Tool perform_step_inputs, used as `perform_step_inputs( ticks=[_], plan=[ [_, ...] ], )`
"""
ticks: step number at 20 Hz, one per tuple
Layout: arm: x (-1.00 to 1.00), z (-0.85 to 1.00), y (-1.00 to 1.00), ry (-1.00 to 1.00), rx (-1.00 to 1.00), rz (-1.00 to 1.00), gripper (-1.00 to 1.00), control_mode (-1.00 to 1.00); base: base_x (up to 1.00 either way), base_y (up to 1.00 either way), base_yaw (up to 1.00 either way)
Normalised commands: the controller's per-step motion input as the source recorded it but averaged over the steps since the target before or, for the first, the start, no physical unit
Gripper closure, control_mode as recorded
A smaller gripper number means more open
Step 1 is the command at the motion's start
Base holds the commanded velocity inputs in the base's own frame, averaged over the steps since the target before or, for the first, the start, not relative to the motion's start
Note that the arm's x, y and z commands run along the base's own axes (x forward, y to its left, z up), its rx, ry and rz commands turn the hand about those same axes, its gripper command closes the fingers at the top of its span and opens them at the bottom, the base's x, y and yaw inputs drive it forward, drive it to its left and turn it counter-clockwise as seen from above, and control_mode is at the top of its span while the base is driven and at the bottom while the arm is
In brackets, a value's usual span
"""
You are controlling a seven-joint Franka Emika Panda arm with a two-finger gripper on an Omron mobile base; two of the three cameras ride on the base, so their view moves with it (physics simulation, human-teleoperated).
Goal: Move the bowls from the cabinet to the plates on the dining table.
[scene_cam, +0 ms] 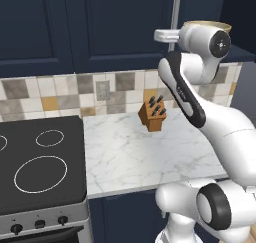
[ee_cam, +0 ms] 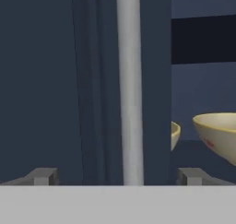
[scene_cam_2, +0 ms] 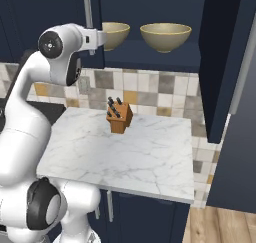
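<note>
Tool (ee_cam: 118,176) spread wide, silver handle (ee_cam: 129,80) between, bowls (ee_cam: 216,133) partly hidden

Two bowls (scene_cam_2: 165,36) are sitting side by side inside the cabinet (scene_cam_2: 150,2), above the bench (scene_cam_2: 150,157). A knife block (scene_cam_2: 119,117) is standing on the bench, with a stove (scene_cam: 40,162) lying to its left.

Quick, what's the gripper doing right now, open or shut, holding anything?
Gripper: open, holding nothing, fingertips either side of the cabinet door's silver handle.
</note>
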Motion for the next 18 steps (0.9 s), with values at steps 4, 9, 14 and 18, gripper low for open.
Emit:
perform_step_inputs(
  ticks=[4,9,14,18],
  plan=[
    [0.49,0.0,0.01,0.04,0.0,0.0,-1.0,-1.0,0.0,0.0,0.0],
    [0.48,-0.02,0.0,0.01,0.0,0.0,-1.0,-1.0,0.0,0.0,0.0],
    [0.49,-0.05,0.0,0.01,0.0,0.0,-1.0,-1.0,0.0,0.0,0.0],
    [0.17,-0.02,0.01,0.0,0.0,0.0,-1.0,-1.0,0.0,0.0,0.0]
  ],
)
